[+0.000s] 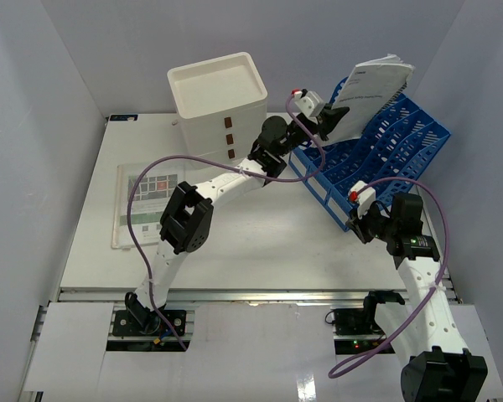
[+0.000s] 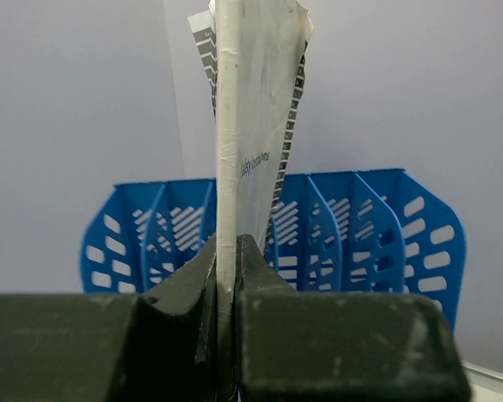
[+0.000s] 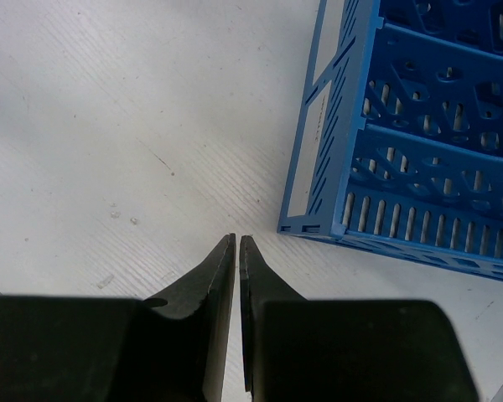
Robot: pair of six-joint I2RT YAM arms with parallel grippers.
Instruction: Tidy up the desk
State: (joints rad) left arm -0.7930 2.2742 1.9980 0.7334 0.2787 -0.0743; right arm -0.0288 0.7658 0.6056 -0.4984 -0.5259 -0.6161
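Right gripper (image 3: 237, 244), nearest: jaws pressed together on nothing, above the bare desk (image 3: 109, 126), which spreads beneath both arms. Blue file rack (image 3: 402, 126): its near corner lies just ahead and right of those tips. Left gripper (image 2: 227, 247), farther: clenched on the side edge of an upright booklet (image 2: 256, 109), with the rack's dividers behind it. The booklet seems clear of the slots, though the view is poor. White drawer box (image 1: 218, 100): left of this gripper.

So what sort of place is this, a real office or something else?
Probably a lab test booth staged as an office: plain walls box in a white desk, which carries a blue file rack and a white drawer box. The left gripper holds a booklet.
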